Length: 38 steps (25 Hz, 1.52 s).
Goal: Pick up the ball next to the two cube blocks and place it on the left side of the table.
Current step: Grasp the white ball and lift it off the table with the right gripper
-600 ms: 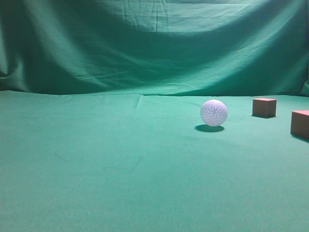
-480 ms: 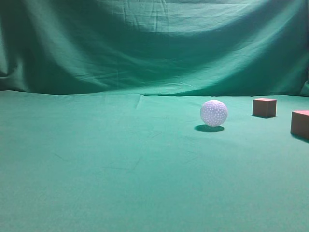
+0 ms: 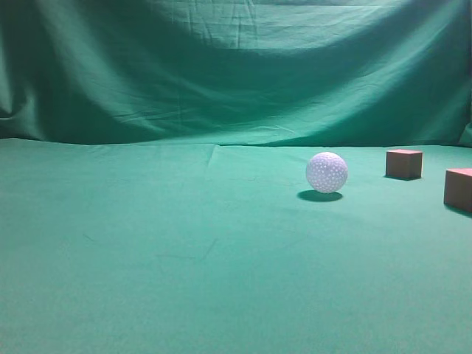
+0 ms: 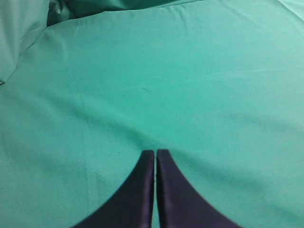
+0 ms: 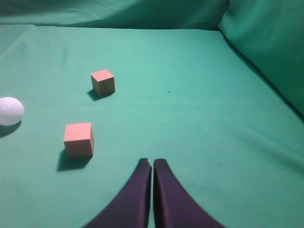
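Observation:
The white dimpled ball (image 3: 327, 172) rests on the green table (image 3: 184, 258), right of centre. Two reddish-brown cube blocks stand to its right: one (image 3: 404, 164) further back, one (image 3: 459, 189) at the right edge. In the right wrist view the ball (image 5: 10, 110) lies at the far left, with the near block (image 5: 79, 139) and the far block (image 5: 103, 81) beside it. My right gripper (image 5: 152, 162) is shut and empty, right of the near block. My left gripper (image 4: 155, 152) is shut and empty over bare cloth. Neither gripper shows in the exterior view.
A draped green cloth backdrop (image 3: 236, 66) rises behind the table. In the right wrist view the cloth wall (image 5: 266, 42) rises at the right. The left wrist view shows the cloth fold (image 4: 28, 28) at the upper left.

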Motion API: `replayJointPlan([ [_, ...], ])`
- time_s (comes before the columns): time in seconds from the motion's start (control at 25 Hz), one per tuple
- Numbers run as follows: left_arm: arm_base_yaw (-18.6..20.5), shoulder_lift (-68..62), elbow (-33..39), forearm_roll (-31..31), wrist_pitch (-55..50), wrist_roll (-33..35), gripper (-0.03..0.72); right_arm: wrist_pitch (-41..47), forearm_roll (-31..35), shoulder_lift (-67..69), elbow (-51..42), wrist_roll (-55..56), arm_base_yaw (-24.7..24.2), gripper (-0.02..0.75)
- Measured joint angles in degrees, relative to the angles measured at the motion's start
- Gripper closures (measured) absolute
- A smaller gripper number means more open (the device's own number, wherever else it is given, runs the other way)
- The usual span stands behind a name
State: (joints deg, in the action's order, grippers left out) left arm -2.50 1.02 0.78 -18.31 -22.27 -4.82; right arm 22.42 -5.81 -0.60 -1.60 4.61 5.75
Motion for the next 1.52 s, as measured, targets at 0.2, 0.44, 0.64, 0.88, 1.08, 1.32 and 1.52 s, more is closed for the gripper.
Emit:
replayJointPlan([
  [0.2, 0.0, 0.0, 0.0, 0.0, 0.0, 0.0, 0.688, -0.3, -0.7, 0.0, 0.0, 0.0, 0.0, 0.738],
  [0.44, 0.0, 0.0, 0.0, 0.0, 0.0, 0.0, 0.688, -17.9, 3.0, 0.0, 0.0, 1.5, 0.0, 0.738],
  [0.64, 0.0, 0.0, 0.0, 0.0, 0.0, 0.0, 0.688, -27.0, 3.7, 0.0, 3.3, 5.3, 0.0, 0.738],
  [0.88, 0.0, 0.0, 0.0, 0.0, 0.0, 0.0, 0.688, -1.1, 4.5, 9.7, 24.2, 7.3, 0.0, 0.738],
  [1.08, 0.0, 0.0, 0.0, 0.0, 0.0, 0.0, 0.688, 16.7, 8.7, 23.5, 35.3, 3.8, 0.0, 0.738],
  [1.32, 0.0, 0.0, 0.0, 0.0, 0.0, 0.0, 0.688, 22.1, 24.1, 40.0, 39.4, -19.7, 1.6, 0.738],
  [1.52, 0.0, 0.0, 0.0, 0.0, 0.0, 0.0, 0.688, 22.2, 28.7, 53.5, 43.4, -28.9, 9.1, 0.738],
])
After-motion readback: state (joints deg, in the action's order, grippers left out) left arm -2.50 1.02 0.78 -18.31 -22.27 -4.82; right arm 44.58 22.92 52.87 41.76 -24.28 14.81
